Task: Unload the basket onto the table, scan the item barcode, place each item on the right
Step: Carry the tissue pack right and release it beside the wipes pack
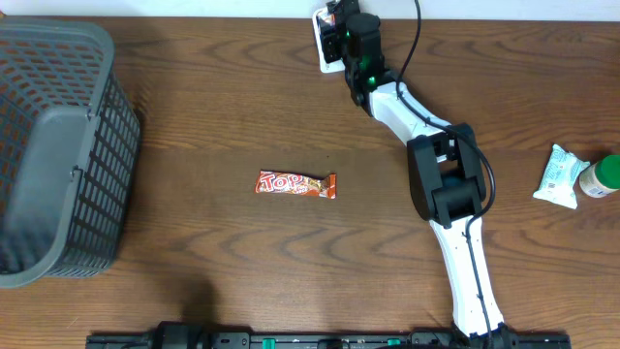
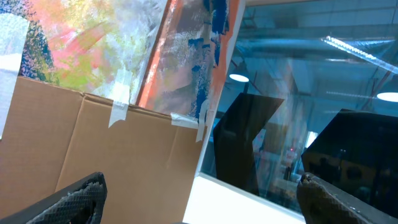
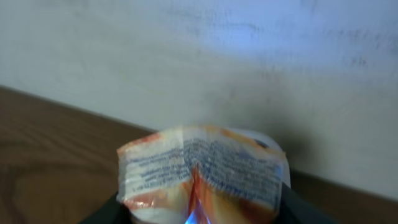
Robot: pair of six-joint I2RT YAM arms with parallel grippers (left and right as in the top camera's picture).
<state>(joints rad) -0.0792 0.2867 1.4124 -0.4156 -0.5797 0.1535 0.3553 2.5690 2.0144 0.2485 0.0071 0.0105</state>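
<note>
Fingers (image 3: 301, 211) of the right gripper (image 3: 202, 211) are pinching a snack packet (image 3: 202, 171), white and orange, its fine print turned back toward the wrist and too blurred to read. It is held up at the far edge of the wooden table (image 1: 242, 97), a pale wall just beyond. Back behind this gripper, toward the arm's base, a Top candy bar (image 1: 295, 184) lies flat. Well off to its right are a white pouch (image 1: 559, 176) and a green-capped bottle (image 1: 603, 176), and far left a grey basket (image 1: 58, 145). The left gripper (image 2: 199, 214) is spread wide, holding nothing.
</note>
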